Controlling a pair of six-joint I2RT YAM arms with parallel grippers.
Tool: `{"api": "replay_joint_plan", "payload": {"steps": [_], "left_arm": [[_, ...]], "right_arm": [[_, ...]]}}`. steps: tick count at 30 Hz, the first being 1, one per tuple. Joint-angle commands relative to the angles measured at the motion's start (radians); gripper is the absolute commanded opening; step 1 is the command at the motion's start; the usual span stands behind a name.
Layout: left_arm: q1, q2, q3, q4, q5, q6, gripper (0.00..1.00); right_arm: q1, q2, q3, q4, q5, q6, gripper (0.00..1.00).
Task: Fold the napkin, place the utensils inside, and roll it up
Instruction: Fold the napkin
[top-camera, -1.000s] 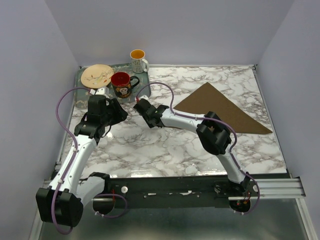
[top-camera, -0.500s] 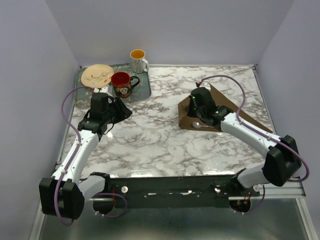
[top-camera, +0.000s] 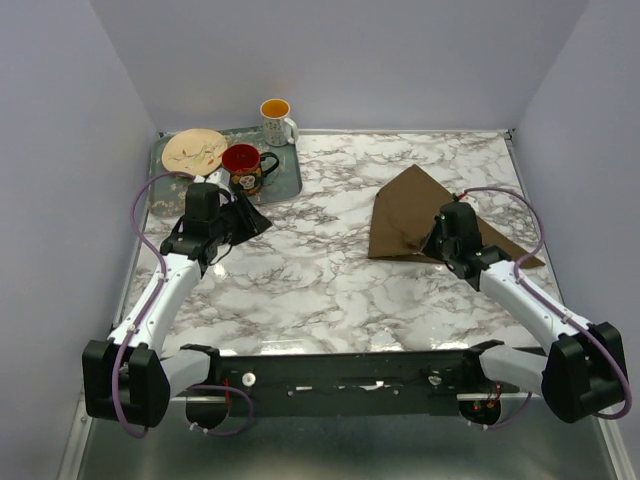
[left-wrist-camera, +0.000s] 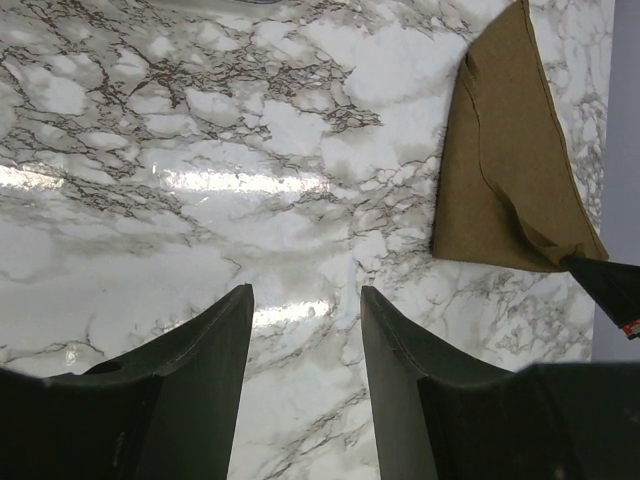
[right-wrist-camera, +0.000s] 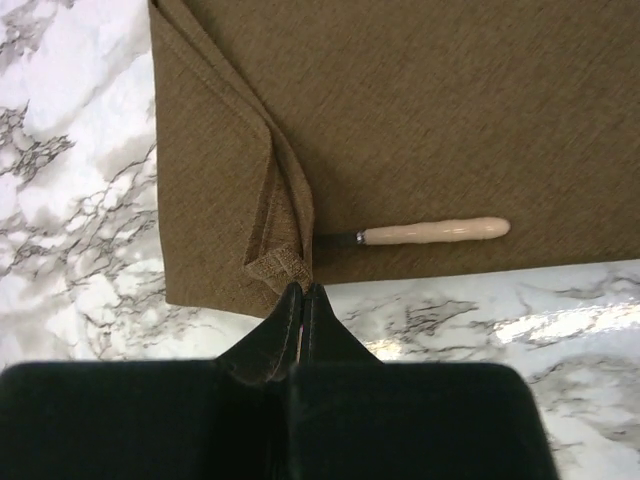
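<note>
- The right gripper (right-wrist-camera: 303, 295) is pinched tight on one corner of the napkin (right-wrist-camera: 450, 120) — its two fingers are pressed together with the cloth between them.
- That corner is pulled over like a little flap. The flap hides the bowl end of the spoon (right-wrist-camera: 435, 231).
- The spoon lies flat on the napkin, just beside the napkin's near edge. Its long way runs along that edge, side to side across the table (top-camera: 320, 290). Only the pale handle sticks out, and I think it points at the table's right edge.
- The napkin sits toward the far right corner of the table. It lies flat but for the flap.
- The left gripper (left-wrist-camera: 305, 295) is spread apart and holds nothing. It hangs over the marble nearer the far left corner, well apart from the napkin.
- Done, I think: the napkin is folded and the spoon is on it. Left to do: the rolling — only one small flap is turned over.
</note>
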Motion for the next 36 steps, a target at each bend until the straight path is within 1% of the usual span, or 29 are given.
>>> {"api": "replay_joint_plan", "payload": {"steps": [1,9,16,21,24,33,36], "left_arm": [[-0.004,0.008,0.012,0.029,0.035,-0.011,0.56],[-0.009,0.012,0.019,0.032,0.034,-0.015,0.56],[-0.01,0.022,0.027,0.03,0.034,-0.009,0.56],[-0.012,0.026,0.021,0.036,0.04,-0.004,0.56],[-0.012,0.031,0.022,0.038,0.043,-0.006,0.56],[-0.013,0.041,0.027,0.044,0.052,-0.003,0.56],[-0.015,0.043,0.03,0.043,0.057,0.0,0.56]], "right_arm": [[-0.077,-0.021,-0.004,0.028,-0.056,-0.104,0.01],[-0.145,-0.035,-0.035,0.026,-0.051,-0.173,0.01],[-0.229,-0.029,-0.048,0.026,-0.057,-0.202,0.0],[-0.261,-0.018,-0.059,0.043,-0.108,-0.211,0.01],[-0.274,-0.011,-0.064,0.049,-0.112,-0.217,0.01],[-0.326,0.034,-0.054,0.06,-0.117,-0.225,0.04],[-0.337,0.057,-0.058,0.062,-0.118,-0.21,0.08]]}}
